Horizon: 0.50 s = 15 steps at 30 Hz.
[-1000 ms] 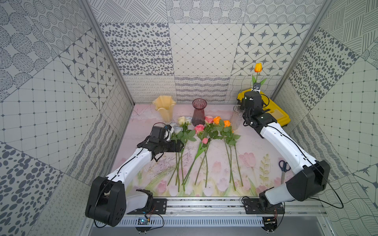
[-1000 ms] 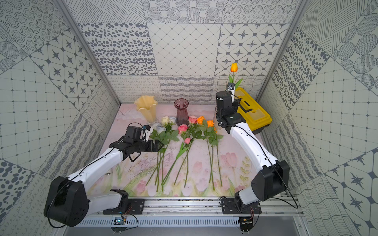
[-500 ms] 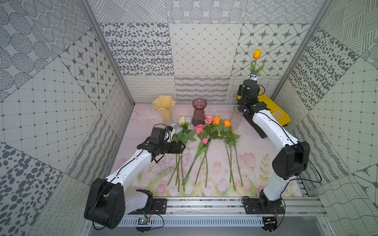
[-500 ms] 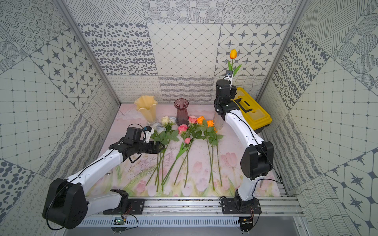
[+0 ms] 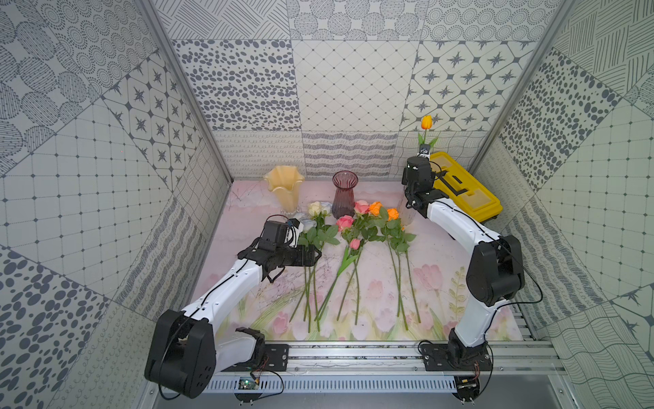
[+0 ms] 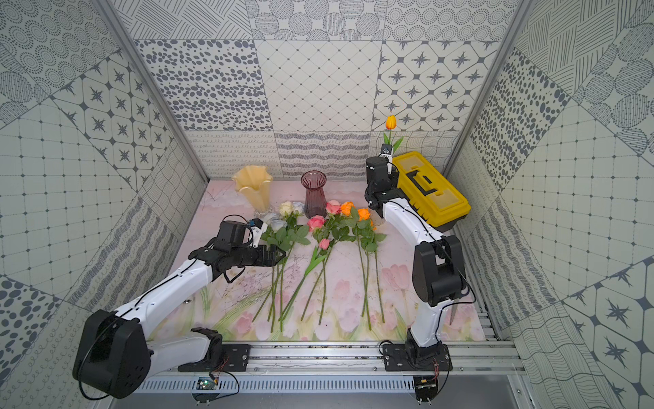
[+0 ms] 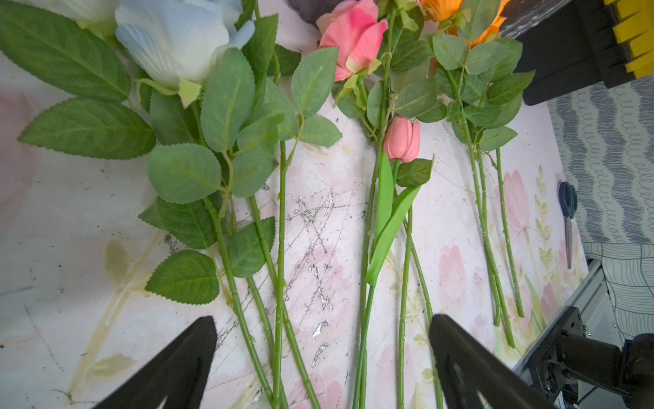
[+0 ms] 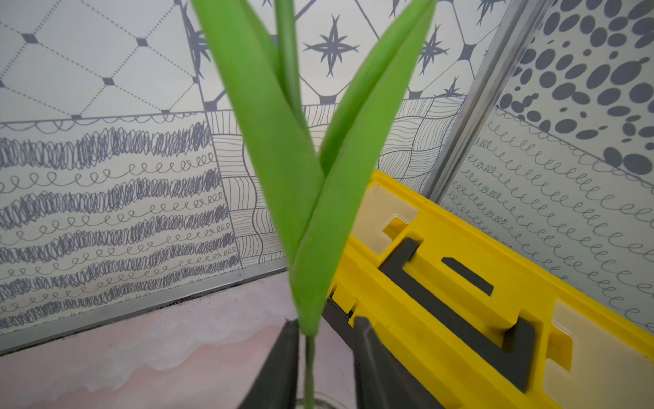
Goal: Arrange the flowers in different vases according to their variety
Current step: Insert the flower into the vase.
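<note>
Remotely, my right fingers (image 8: 371, 357) stand slightly parted either side of the orange tulip (image 5: 427, 122), whose upright stem runs down between them to the rim of the clear vase (image 5: 402, 216) just beneath. My left fingers (image 7: 177, 364) hang wide above white rose stems (image 7: 280, 248) lying on the surface (image 7: 318, 219); the cream vase (image 5: 285, 187) and purple vase (image 5: 344, 194) stand beyond their tips.

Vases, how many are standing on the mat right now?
3: a cream ruffled vase at the back left, a purple ribbed vase beside it, and a clear glass vase partly hidden behind the right arm.
</note>
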### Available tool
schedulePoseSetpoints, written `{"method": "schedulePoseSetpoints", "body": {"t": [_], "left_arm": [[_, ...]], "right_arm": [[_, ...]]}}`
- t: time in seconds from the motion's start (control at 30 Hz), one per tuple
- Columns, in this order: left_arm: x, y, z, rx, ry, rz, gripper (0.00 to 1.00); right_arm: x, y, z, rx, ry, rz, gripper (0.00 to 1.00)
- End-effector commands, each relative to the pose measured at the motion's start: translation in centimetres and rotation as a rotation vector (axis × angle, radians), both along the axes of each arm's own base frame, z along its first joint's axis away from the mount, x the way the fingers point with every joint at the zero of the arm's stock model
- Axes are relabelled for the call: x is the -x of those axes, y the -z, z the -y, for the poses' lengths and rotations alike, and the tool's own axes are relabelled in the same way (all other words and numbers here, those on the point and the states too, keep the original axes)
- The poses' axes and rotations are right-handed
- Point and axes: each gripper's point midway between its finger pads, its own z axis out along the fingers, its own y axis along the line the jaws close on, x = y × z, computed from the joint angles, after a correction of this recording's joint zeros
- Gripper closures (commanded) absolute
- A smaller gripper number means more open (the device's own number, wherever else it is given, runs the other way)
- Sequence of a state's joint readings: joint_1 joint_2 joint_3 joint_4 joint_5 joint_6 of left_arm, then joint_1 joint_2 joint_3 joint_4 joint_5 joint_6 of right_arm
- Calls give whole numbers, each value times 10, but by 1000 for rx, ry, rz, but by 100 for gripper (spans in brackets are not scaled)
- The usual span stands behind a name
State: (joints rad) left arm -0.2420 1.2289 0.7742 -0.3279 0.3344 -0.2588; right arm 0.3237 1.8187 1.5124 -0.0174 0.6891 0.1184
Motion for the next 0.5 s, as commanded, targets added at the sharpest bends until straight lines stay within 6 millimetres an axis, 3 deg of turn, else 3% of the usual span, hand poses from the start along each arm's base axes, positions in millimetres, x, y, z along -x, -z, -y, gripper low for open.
{"method": "schedulePoseSetpoints", "body": {"t": [0.0, 0.13, 0.33, 0.47], "left_arm": [[-1, 0, -13, -57, -62, 8, 1], [0, -1, -26, -113, -108, 16, 1], [10, 6, -38, -174, -148, -48, 1], [23, 11, -42, -191, -160, -110, 10]], "right_arm": [[7, -18, -10, -23, -32, 64, 33], [23, -24, -19, -29, -75, 55, 20], [56, -31, -33, -77, -145, 14, 18], [80, -28, -40, -140, -182, -35, 18]]}}
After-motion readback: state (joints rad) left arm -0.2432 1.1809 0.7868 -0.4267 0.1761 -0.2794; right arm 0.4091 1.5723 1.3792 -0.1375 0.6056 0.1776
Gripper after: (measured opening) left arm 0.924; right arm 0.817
